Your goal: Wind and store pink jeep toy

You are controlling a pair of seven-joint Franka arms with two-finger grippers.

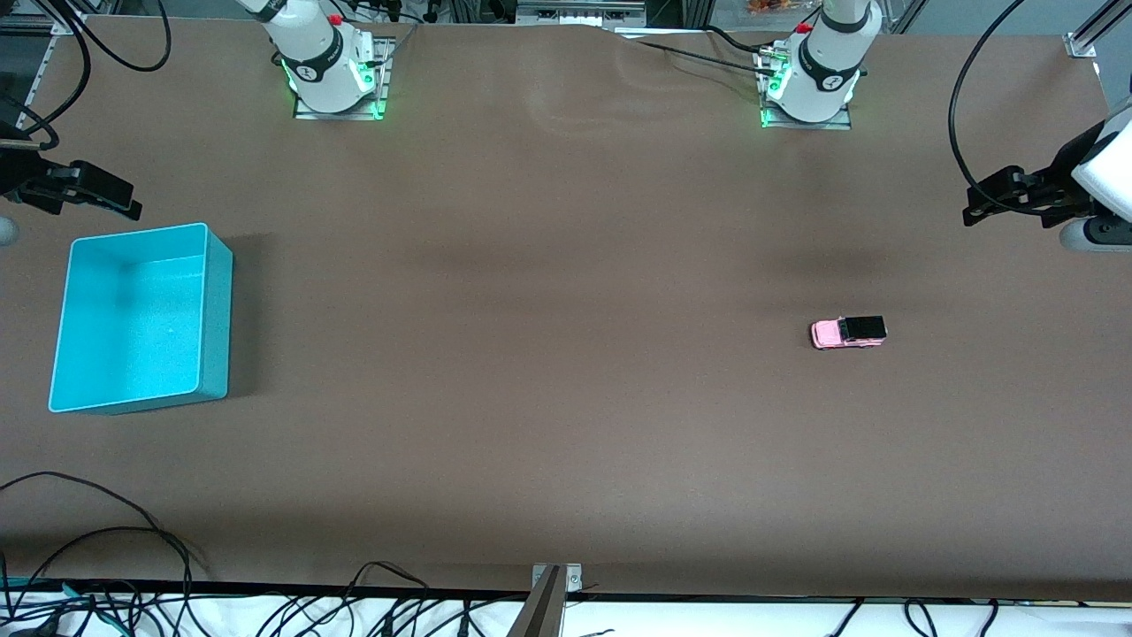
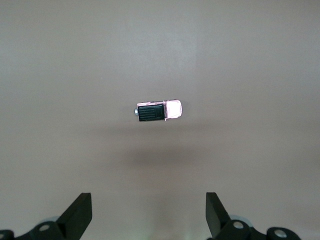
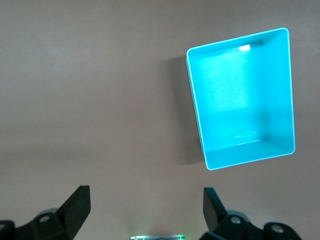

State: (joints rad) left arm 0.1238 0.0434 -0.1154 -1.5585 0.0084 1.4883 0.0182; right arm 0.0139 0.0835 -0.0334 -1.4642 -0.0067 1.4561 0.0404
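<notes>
Sitting alone on the brown table [image 1: 566,425] toward the left arm's end, the pink jeep toy [image 1: 848,333] rests on its wheels, untouched. Toward the right arm's end, a turquoise bin [image 1: 141,318] stands well apart from it. Up high, the left gripper [image 2: 149,216] hangs over bare table with jaws spread wide, empty; the right gripper [image 3: 146,212] likewise gapes empty near the bin.
</notes>
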